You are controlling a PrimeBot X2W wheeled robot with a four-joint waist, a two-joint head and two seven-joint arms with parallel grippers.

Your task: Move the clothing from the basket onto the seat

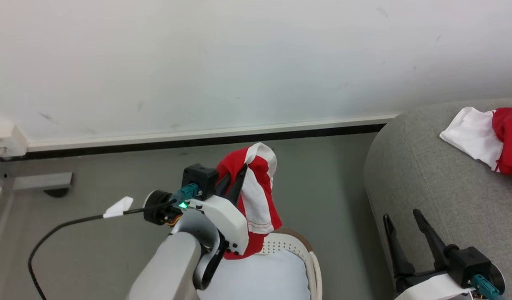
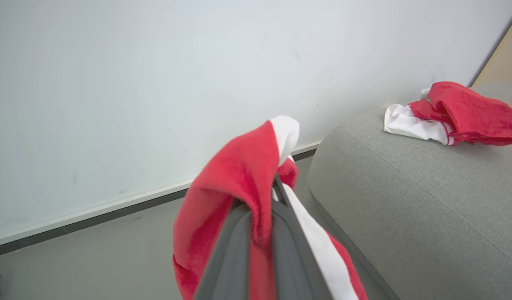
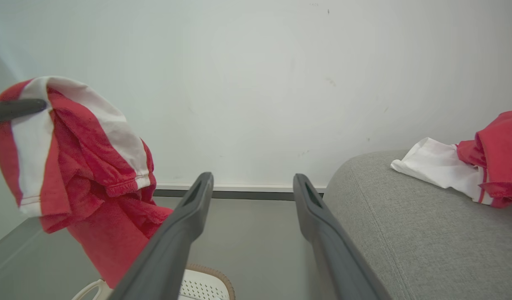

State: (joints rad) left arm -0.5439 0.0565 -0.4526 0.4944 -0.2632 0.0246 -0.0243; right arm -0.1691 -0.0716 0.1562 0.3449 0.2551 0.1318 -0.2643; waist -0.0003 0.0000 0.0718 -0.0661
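Hanging pinched in left claw [image 1: 238, 174], garment [image 1: 260, 200] clears basket [image 1: 312, 258], bound for seat [image 1: 427, 175] at three o'clock; right claw [image 1: 401, 214] open.

gap: bare floor [image 1: 331, 187] between basket [image 1: 314, 266] and seat [image 1: 427, 179] | seat: near end bare, garments [image 1: 473, 135] beyond

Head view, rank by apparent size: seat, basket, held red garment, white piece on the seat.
1. seat
2-3. held red garment and basket: too close to rank; the basket is cropped by the frame
4. white piece
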